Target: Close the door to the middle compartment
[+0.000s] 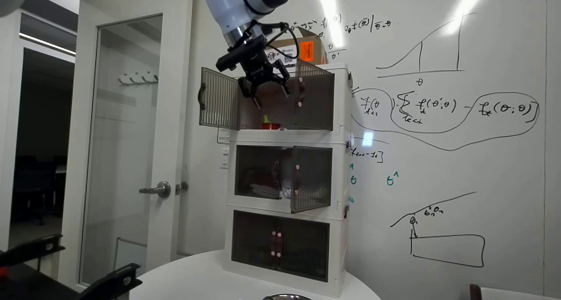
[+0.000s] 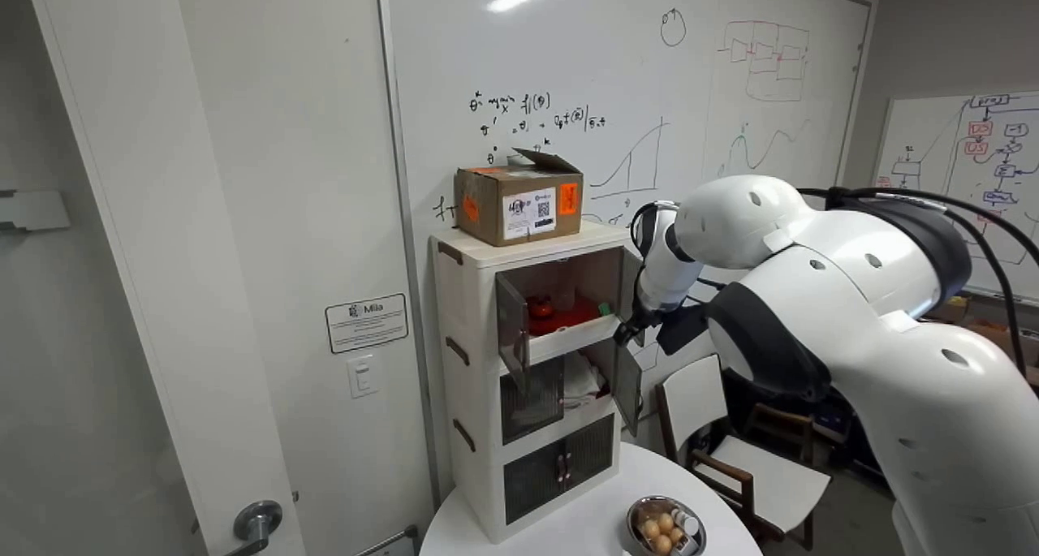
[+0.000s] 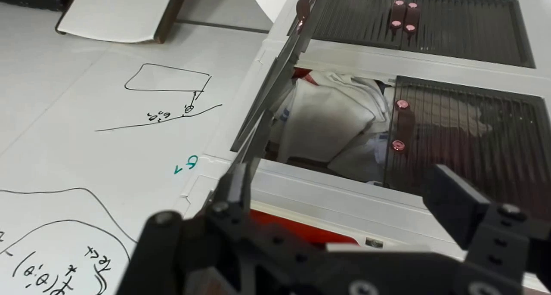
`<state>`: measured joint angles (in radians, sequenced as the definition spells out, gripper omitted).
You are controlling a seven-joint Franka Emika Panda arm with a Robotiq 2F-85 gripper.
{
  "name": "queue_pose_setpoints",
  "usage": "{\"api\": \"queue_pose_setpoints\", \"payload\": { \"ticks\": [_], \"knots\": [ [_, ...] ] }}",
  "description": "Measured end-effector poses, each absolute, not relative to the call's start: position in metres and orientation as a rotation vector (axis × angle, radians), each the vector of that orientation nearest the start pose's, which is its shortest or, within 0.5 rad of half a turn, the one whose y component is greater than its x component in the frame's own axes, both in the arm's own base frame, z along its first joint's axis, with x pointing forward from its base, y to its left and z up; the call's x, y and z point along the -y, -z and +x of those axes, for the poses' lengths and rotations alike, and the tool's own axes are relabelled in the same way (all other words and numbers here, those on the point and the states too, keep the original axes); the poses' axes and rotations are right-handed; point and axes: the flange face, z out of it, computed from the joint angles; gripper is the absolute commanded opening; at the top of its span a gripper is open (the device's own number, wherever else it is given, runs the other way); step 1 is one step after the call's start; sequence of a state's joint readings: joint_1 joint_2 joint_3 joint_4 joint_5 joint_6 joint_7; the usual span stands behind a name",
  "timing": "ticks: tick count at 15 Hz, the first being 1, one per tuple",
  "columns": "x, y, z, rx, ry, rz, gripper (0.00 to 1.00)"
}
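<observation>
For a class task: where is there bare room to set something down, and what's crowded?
Free: white tabletop between cabinet and metal bowl; a narrow cabinet-top strip before the carton. Crowded: the middle compartment, holding white cloth.

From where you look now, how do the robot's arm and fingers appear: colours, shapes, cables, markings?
The arm is white and rounded, with black bands, small grey caps and black cables along its outside. The fingers are dark, flat-faced blocks with round silvery screws near their bases. I can make out no lettering.
</observation>
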<state>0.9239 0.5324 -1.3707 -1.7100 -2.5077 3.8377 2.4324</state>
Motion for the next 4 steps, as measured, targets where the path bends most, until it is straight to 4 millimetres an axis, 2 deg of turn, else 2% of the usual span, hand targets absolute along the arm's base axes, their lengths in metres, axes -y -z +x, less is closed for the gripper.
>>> {"api": "queue_pose_setpoints", "payload": {
  "ticks": [4],
  "knots": [
    [0.0597, -0.4407, 0.5292, 0.176, 0.985, -3.312, 1.00]
  ]
}}
